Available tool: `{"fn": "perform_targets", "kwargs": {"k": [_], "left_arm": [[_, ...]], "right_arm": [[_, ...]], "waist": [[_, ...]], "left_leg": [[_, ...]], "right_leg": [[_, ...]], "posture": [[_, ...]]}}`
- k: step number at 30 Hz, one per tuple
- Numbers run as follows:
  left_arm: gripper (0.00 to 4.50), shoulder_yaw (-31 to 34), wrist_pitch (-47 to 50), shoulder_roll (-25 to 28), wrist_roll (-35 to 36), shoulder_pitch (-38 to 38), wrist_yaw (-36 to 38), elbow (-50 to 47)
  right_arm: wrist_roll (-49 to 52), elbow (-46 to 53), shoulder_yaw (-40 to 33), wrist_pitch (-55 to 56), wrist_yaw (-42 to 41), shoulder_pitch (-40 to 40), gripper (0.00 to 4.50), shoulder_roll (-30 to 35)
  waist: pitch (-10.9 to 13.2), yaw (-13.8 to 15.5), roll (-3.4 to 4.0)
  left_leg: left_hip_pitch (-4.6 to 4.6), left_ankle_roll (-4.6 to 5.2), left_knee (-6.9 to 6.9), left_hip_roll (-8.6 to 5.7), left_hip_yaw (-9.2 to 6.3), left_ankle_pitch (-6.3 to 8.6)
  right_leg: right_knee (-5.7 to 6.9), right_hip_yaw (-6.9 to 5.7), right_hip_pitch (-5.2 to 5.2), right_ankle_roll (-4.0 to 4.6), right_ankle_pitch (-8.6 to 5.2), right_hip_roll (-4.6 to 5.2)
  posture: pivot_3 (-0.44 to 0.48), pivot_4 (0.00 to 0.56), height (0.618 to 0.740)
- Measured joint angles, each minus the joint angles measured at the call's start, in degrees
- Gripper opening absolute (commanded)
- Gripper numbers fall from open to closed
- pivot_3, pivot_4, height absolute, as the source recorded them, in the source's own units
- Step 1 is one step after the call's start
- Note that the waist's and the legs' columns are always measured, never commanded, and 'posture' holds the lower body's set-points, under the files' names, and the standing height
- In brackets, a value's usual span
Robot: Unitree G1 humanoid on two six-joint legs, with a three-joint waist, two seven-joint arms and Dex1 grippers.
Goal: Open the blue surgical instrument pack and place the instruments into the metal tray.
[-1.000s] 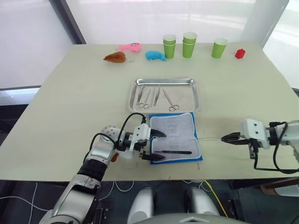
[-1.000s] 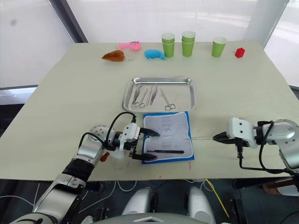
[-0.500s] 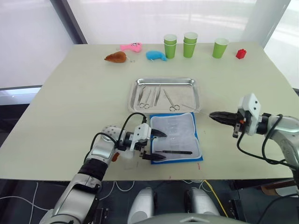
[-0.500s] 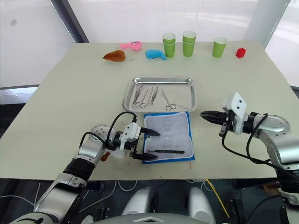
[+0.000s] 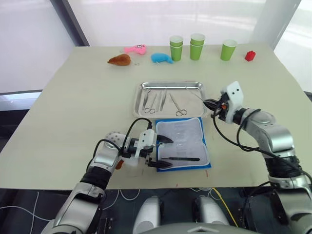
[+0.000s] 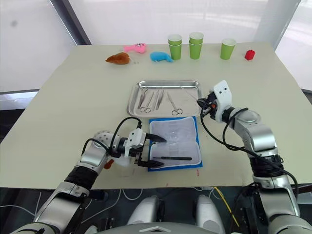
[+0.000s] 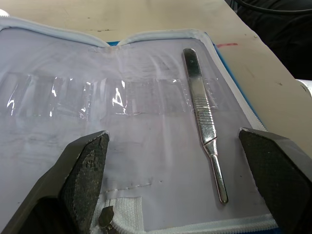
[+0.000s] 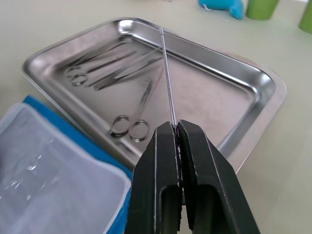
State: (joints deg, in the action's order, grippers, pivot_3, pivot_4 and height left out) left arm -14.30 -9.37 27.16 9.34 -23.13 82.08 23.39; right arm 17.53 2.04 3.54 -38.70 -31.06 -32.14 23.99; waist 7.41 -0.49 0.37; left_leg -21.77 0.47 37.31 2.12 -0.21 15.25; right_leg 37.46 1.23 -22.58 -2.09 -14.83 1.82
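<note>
The blue surgical instrument pack [image 5: 184,143] lies open on the table, pale lining up. One slim silvery instrument [image 7: 202,117] lies on the lining near its front edge. My left gripper [image 5: 164,151] rests open at the pack's left edge, its fingers [image 7: 83,170] spread wide over the lining. Behind the pack, the metal tray [image 5: 197,86] holds several instruments [image 5: 161,100], among them scissors [image 8: 131,122]. My right gripper [image 5: 210,104] is shut on a thin metal rod [image 8: 168,83], which reaches over the tray from its right rim.
Along the table's far edge stand green cups [image 5: 197,46], a red block [image 5: 250,55], a blue plush toy [image 5: 162,58], a pink toy [image 5: 135,48] and a brown toy [image 5: 120,60]. The table's front edge runs just below the pack.
My right arm has swung from right of the pack up to the tray's right rim, carrying the thin rod. The left gripper has stayed put.
</note>
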Motion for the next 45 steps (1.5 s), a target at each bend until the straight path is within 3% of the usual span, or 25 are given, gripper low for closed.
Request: {"fn": "perform_targets", "kwargs": {"k": [9, 17, 24, 30, 33, 35, 36, 37, 39, 40, 41, 42, 45], "left_arm": [[4.5, 0.1, 0.1, 0.2, 0.0, 0.2, -0.4, -0.3], [4.5, 0.2, 0.2, 0.4, 0.0, 0.5, -0.6, -0.7], [4.5, 0.2, 0.2, 0.4, 0.0, 0.5, -0.7, -0.7], [4.5, 0.2, 0.2, 0.4, 0.0, 0.6, -0.8, -0.7], [4.5, 0.2, 0.2, 0.4, 0.0, 0.6, -0.9, -0.7], [4.5, 0.2, 0.2, 0.4, 0.0, 0.6, -0.9, -0.8], [4.5, 0.2, 0.2, 0.4, 0.0, 0.6, -0.9, -0.8], [4.5, 0.2, 0.2, 0.4, 0.0, 0.6, -0.9, -0.8], [4.5, 0.2, 0.2, 0.4, 0.0, 0.6, -0.9, -0.8], [4.5, 0.2, 0.2, 0.4, 0.0, 0.6, -0.9, -0.8], [4.5, 0.2, 0.2, 0.4, 0.0, 0.6, -0.9, -0.8], [4.5, 0.2, 0.2, 0.4, 0.0, 0.7, -0.9, -0.9], [4.5, 0.2, 0.2, 0.4, 0.0, 0.7, -0.8, -0.9]], "right_arm": [[-6.4, -12.4, 4.9, -0.2, 4.9, -6.6, 0.05, -7.1], [-9.1, -23.0, 4.4, -0.6, 9.1, -14.1, 0.05, -12.1], [-10.5, -33.8, 3.2, 1.1, 11.7, -17.1, 0.05, -15.6], [-11.1, -37.4, 2.8, 3.9, 11.3, -18.2, 0.05, -16.2], [-11.7, -37.9, 2.8, 4.7, 10.2, -18.2, 0.94, -16.2], [-11.8, -38.0, 2.8, 5.1, 9.7, -18.2, 1.84, -16.2], [-11.8, -38.0, 2.8, 5.2, 9.3, -18.2, 1.99, -16.1], [-11.8, -38.0, 2.8, 5.3, 8.9, -18.2, 2.69, -16.0], [-11.8, -37.9, 2.8, 5.4, 8.6, -18.2, 2.99, -15.9], [-11.8, -37.8, 2.8, 5.4, 8.4, -18.2, 3.66, -15.8], [-11.8, -37.6, 2.7, 5.4, 8.2, -18.2, 3.79, -15.7], [-11.6, -35.2, 2.6, 5.9, 6.9, -17.7, 4.4, -15.1], [-10.4, -29.2, 1.9, 7.8, 4.5, -16.5, 4.4, -13.9]], "waist": [[0.0, -0.3, 0.01], [0.0, -0.4, 0.03], [0.0, -0.4, 0.03], [0.0, -0.4, 0.04], [0.0, -0.5, 0.04], [0.0, -0.5, 0.04], [0.0, -0.5, 0.04], [0.0, -0.4, 0.05], [0.0, -0.4, 0.05], [0.0, -0.4, 0.05], [0.0, -0.4, 0.05], [0.0, -0.4, 0.07], [0.0, -0.4, 0.08]], "left_leg": [[0.01, 0.0, 0.0, 0.0, 0.0, 0.0], [0.03, 0.0, 0.0, 0.0, -0.01, 0.0], [0.04, 0.0, 0.0, 0.0, 0.01, 0.0], [0.04, 0.0, -0.01, 0.0, 0.01, 0.0], [0.06, 0.0, 0.0, 0.0, 0.01, 0.0], [0.05, 0.0, -0.01, 0.0, 0.01, 0.0], [0.05, 0.01, -0.01, 0.0, 0.01, 0.0], [0.04, 0.0, -0.01, 0.0, 0.01, 0.0], [0.04, 0.0, -0.01, 0.0, 0.01, 0.0], [0.04, 0.01, -0.01, 0.0, 0.01, 0.0], [0.04, 0.0, -0.01, 0.0, 0.01, 0.0], [0.03, 0.0, -0.01, 0.0, 0.0, 0.0], [0.02, 0.0, -0.01, 0.0, -0.01, 0.0]], "right_leg": [[0.12, 0.01, -0.02, 0.02, 0.01, 0.01], [0.17, 0.01, -0.03, 0.03, 0.01, 0.0], [0.18, 0.04, -0.03, 0.03, 0.02, 0.01], [0.17, 0.03, -0.03, 0.02, 0.02, 0.01], [0.18, 0.04, -0.02, 0.02, 0.02, 0.01], [0.18, 0.04, -0.02, 0.02, 0.02, 0.01], [0.18, 0.04, -0.03, 0.02, 0.02, 0.01], [0.17, 0.04, -0.03, 0.02, 0.02, 0.01], [0.17, 0.04, -0.03, 0.02, 0.02, 0.01], [0.17, 0.04, -0.03, 0.02, 0.02, 0.01], [0.17, 0.04, -0.03, 0.02, 0.02, 0.02], [0.17, 0.03, -0.04, 0.02, 0.02, 0.02], [0.16, 0.03, -0.04, 0.01, 0.01, 0.02]], "posture": [[0.0, 0.15, 0.74], [0.0, 0.15, 0.74], [0.0, 0.15, 0.74], [0.0, 0.15, 0.74], [0.0, 0.15, 0.74], [0.0, 0.15, 0.74], [0.0, 0.15, 0.74], [0.0, 0.15, 0.74], [0.0, 0.15, 0.74], [0.0, 0.15, 0.74], [0.0, 0.15, 0.74], [0.0, 0.15, 0.74], [0.0, 0.15, 0.74]]}}
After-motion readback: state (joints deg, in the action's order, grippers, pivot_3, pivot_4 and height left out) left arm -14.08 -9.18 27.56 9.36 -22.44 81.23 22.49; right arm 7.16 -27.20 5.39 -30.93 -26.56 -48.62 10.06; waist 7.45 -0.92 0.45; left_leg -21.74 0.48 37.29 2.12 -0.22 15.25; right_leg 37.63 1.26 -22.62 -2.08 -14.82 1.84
